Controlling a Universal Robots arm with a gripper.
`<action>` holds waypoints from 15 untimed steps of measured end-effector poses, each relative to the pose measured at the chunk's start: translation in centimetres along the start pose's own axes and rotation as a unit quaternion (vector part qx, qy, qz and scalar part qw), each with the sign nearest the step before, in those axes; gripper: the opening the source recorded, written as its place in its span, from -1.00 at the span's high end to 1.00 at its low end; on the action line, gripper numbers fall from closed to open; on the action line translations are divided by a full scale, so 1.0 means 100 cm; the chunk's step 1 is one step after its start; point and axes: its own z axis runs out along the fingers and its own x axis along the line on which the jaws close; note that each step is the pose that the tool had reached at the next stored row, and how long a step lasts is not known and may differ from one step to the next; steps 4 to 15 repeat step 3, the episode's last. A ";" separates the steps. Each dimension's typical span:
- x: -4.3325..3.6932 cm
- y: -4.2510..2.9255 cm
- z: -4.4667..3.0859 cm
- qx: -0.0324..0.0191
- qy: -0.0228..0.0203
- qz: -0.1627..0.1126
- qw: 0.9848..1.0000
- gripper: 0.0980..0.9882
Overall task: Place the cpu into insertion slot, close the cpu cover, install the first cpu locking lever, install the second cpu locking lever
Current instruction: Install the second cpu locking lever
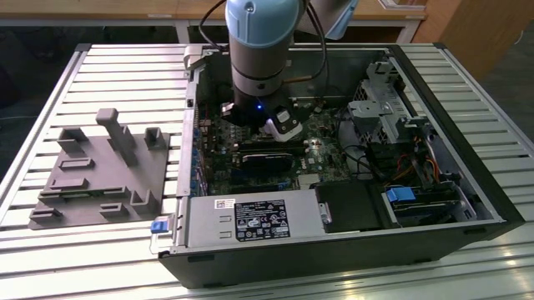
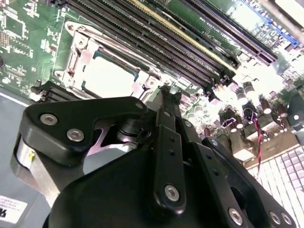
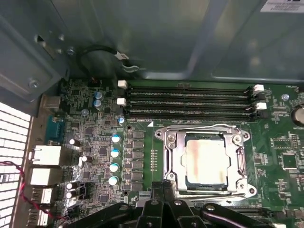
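just beside the socket's edge, low over the green circuit board (image 3: 95, 156), sits the black linked-finger gripper (image 3: 164, 186), its fingertips drawn together to a narrow point with nothing between them that i can make out. right next to the tip in both wrist views lies the thin square silver metal cpu cover (image 3: 206, 132), folded down flat around the small square silver-grey cpu (image 3: 205, 160), which rests seated in the dark metal-rimmed insertion slot (image 3: 173, 164). a thin wire lever runs along the frame's far side; whether it's latched i can't tell. beyond it run the long black memory slots (image 3: 190, 102). in the exterior view the grey-and-blue arm (image 1: 260, 56) reaches down into the open black computer case (image 1: 467, 187) on the slatted table (image 1: 100, 75). my read: we're at the lever stage, and doing it well means catching the wire squarely, pressing steadily, and tucking it under its hook without scraping the board.
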 end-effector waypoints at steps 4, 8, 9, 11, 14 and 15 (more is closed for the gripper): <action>0.0000 0.0004 -0.0012 0.000 0.000 0.000 1.000 0.98; 0.0000 0.0004 -0.0012 0.000 0.000 0.000 1.000 0.98; 0.0000 0.0004 -0.0012 0.000 0.000 0.000 1.000 0.98; 0.0000 0.0004 -0.0012 0.000 0.000 0.000 1.000 0.98; 0.0000 0.0004 -0.0012 0.000 0.000 0.000 1.000 0.98; 0.0000 0.0004 -0.0012 0.000 0.000 0.000 1.000 0.98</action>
